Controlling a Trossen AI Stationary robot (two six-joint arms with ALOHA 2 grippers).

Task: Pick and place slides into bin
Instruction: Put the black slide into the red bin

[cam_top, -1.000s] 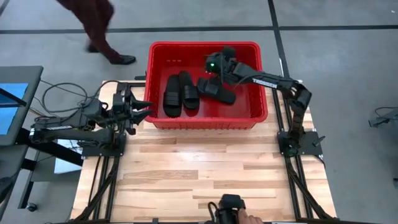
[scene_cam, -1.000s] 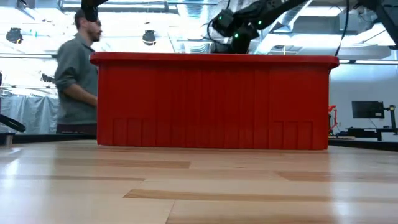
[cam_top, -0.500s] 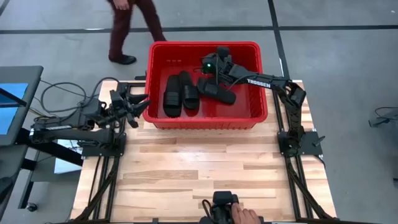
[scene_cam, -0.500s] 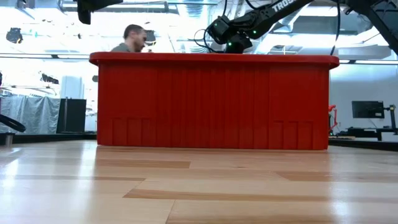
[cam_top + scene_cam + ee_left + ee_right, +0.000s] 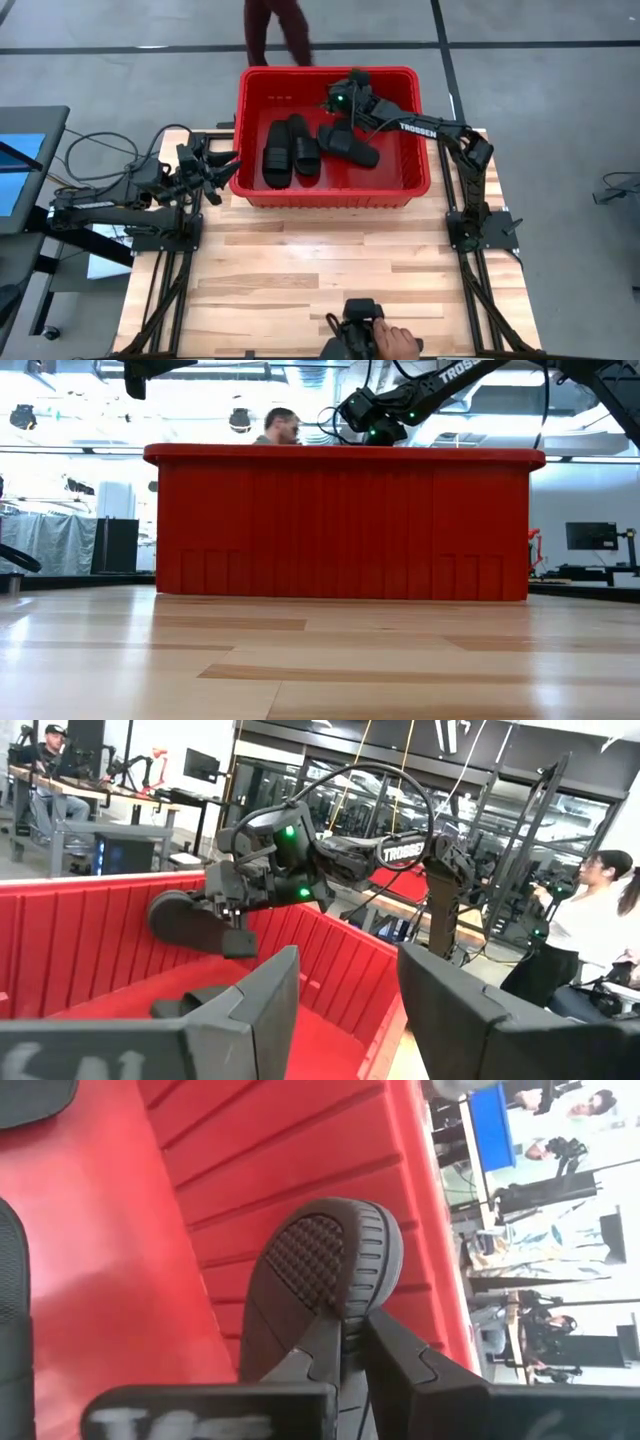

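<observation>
Right now my right arm's fingers [image 5: 345, 1342] are clamped on the edge of a black ribbed-sole slide sandal [image 5: 325, 1275], carried in the air just above the far part of the large rectangular red plastic bin [image 5: 420, 182]. The left wrist view shows that sandal [image 5: 190, 920] hanging below the right gripper [image 5: 235, 910], clear of the bin's floor. Three more matching black slides already lie inside the bin: two side by side [image 5: 290, 150] toward its left half, one angled [image 5: 350, 147] near its middle, under the carried one.

So I judge this to be the last placing step. Next I need to lower the sandal toward a bare patch of the bin's floor, on the right side, and only then let go; dropping it from this height risks it landing on the angled slide and tipping against the wall.

My left arm waits outside the bin's left wall, its fingers [image 5: 250, 1010] spread apart with nothing between them.

Beyond the bin, the pale wood-plank tabletop [image 5: 330, 270] shows bare planks on its near side. Behind the bin's far rim a person [image 5: 275, 30] walks across the grey floor, and a hand [image 5: 390, 345] shows at the tabletop's near edge.
</observation>
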